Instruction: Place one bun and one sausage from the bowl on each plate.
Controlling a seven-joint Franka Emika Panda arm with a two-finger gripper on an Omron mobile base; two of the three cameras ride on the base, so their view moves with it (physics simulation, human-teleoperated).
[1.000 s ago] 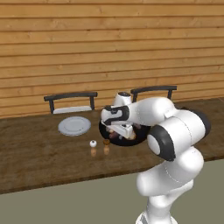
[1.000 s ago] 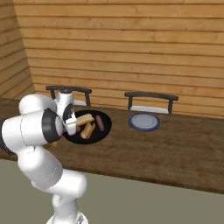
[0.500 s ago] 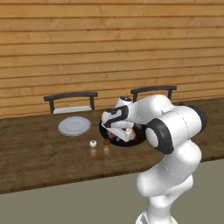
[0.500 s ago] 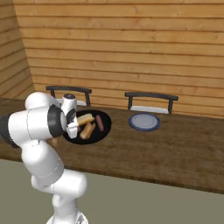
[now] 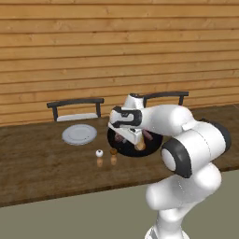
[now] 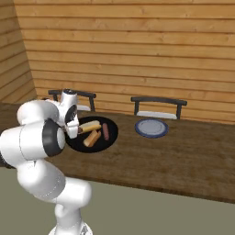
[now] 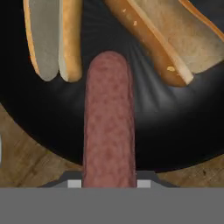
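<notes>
Left base view: the bowl (image 5: 135,145) sits on a brown wooden desk (image 5: 42,163) before a plank wall, a grey plate (image 5: 79,134) to its left. Right base view: two tan buns (image 6: 92,137) and a sausage (image 6: 106,131) lie in the bowl. Hand view: a mottled reddish sausage (image 7: 108,122) runs lengthwise up from the fingers over the bowl; whether the fingers grasp it, I cannot tell.

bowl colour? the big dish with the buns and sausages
Black. The bowl shows best in the hand view, glossy black under the reddish-brown sausage.
</notes>
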